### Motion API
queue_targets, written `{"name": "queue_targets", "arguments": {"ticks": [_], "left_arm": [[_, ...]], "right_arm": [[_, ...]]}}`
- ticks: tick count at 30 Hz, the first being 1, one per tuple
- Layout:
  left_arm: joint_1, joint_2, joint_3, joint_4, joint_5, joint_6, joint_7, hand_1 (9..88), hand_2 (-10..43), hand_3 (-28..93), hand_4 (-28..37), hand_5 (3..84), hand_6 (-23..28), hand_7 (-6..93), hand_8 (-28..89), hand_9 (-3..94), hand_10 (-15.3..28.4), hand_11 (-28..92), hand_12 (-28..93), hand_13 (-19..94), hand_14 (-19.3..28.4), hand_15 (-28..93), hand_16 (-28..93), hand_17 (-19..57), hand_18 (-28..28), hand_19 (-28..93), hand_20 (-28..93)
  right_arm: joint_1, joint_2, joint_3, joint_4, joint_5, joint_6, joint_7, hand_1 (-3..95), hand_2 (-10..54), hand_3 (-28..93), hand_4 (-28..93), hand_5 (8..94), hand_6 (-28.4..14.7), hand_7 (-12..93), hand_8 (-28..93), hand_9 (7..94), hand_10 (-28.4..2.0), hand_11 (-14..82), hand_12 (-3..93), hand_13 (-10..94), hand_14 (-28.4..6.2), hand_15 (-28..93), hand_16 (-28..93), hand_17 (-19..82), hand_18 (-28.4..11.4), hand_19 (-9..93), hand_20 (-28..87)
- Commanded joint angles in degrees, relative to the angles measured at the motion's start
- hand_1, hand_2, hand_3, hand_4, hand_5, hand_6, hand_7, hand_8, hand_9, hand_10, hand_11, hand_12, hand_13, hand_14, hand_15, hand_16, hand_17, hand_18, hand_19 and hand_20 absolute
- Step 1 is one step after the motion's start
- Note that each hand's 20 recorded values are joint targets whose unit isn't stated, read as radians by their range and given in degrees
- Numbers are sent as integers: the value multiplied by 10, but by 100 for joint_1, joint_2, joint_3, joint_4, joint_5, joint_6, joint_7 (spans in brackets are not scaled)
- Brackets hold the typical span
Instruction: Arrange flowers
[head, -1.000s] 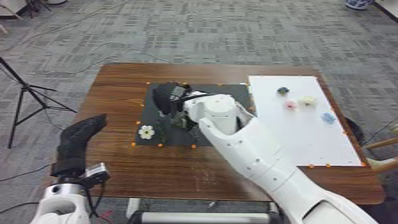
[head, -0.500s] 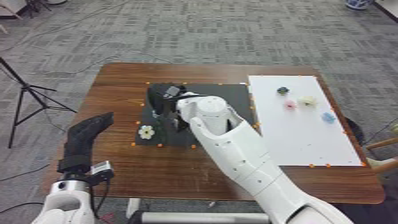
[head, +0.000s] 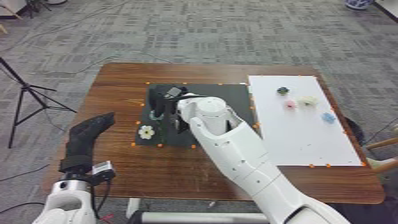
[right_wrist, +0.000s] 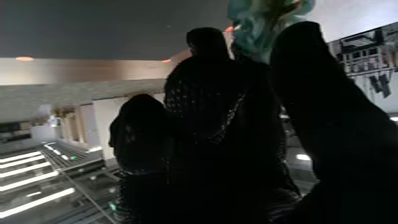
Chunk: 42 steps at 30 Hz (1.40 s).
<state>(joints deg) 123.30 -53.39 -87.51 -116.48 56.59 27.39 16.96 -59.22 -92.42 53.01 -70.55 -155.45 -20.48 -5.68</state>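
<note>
My right hand (head: 157, 103) is over the left part of the black mat (head: 213, 92), with a small pale flower (head: 156, 116) at its fingertips. In the right wrist view, the thumb and fingers of this hand (right_wrist: 213, 107) pinch the blue-green flower (right_wrist: 262, 25), whose lower part they partly hide. A white flower (head: 147, 132) lies near the mat's front left corner. On the white board (head: 306, 145) are a dark flower (head: 282, 90), a pink one (head: 290, 104), a cream one (head: 307, 100) and a blue one (head: 329, 118). My left hand (head: 89, 131) has bent fingers.
The brown table (head: 160, 170) carries the mat and the board side by side, with small orange markers along their edges. My right forearm crosses the front of the mat. A black tripod (head: 28, 90) stands on the floor left of the table.
My right hand has shifted a little left and nearer over the mat, its forearm swinging left. My left hand has moved slightly to the right. The flowers on the board have stayed put.
</note>
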Motion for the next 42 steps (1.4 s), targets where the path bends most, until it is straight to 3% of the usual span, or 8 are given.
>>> {"name": "queue_targets", "arguments": {"ticks": [1,7,15,20,21,25,33,42], "left_arm": [[153,-53,-85,-63,20,-117,-15,272,-13,677,-273,541,-18,174,-109,499,140,190,94,381,151,149,-16,51,110,107,149],[269,-91,-134,-113,18,-105,-21,273,-15,677,-272,540,-21,176,-109,498,140,190,94,380,151,149,-16,49,110,105,148],[535,-117,-315,-225,-14,14,-73,273,-15,677,-270,540,-21,176,-110,498,139,190,94,380,151,149,-16,49,110,103,147],[543,-166,-332,-216,50,-54,-121,273,-16,677,-270,539,-22,176,-110,497,139,190,95,380,151,148,-16,49,109,103,148],[726,-162,-400,-306,31,-41,-58,273,-16,677,-271,539,-22,176,-110,497,140,190,94,380,151,149,-16,49,110,103,148],[705,-186,-393,-286,46,-49,-53,268,-22,687,-275,539,-22,175,-109,498,140,189,94,379,151,148,-16,48,110,103,148],[741,-212,-411,-303,82,-77,-142,267,-22,689,-279,539,-22,176,-109,498,139,190,94,380,151,148,-16,48,110,103,148],[827,-288,-429,-352,174,-158,-248,269,-20,686,-279,540,-22,175,-109,499,139,190,95,380,152,149,-16,47,111,106,149]], "right_arm": [[204,113,-109,-152,155,-342,195,436,-95,673,-166,588,15,208,-91,683,-120,108,167,858,-42,542,345,576,-134,932,497],[508,576,-379,-456,616,-470,422,405,-95,677,-171,549,16,188,-94,654,-135,93,167,849,-45,533,345,566,-141,932,492],[890,1966,-405,-1610,1984,129,941,385,-95,664,-165,524,13,168,-87,631,-141,88,167,843,-46,525,346,558,-143,932,483],[754,2798,61,-2277,2492,499,1133,373,-95,662,-162,492,7,146,-80,610,-151,83,162,844,-47,524,345,557,-144,932,481],[639,3053,123,-2534,2542,615,1205,372,-95,661,-162,489,6,143,-79,609,-151,83,162,844,-48,524,345,557,-144,932,480],[355,3914,438,-2817,2535,1046,1242,370,-95,657,-160,490,6,142,-74,614,-153,85,162,843,-49,524,344,555,-145,932,476],[-678,5187,1332,-2883,2683,1088,1622,372,-95,655,-159,509,4,163,-69,643,-139,103,190,837,-52,530,346,551,-147,932,480],[-2595,5217,3060,-2937,2666,1019,2113,374,-95,649,-161,539,1,172,-68,718,-126,161,210,836,-60,543,345,549,-151,932,483]]}}
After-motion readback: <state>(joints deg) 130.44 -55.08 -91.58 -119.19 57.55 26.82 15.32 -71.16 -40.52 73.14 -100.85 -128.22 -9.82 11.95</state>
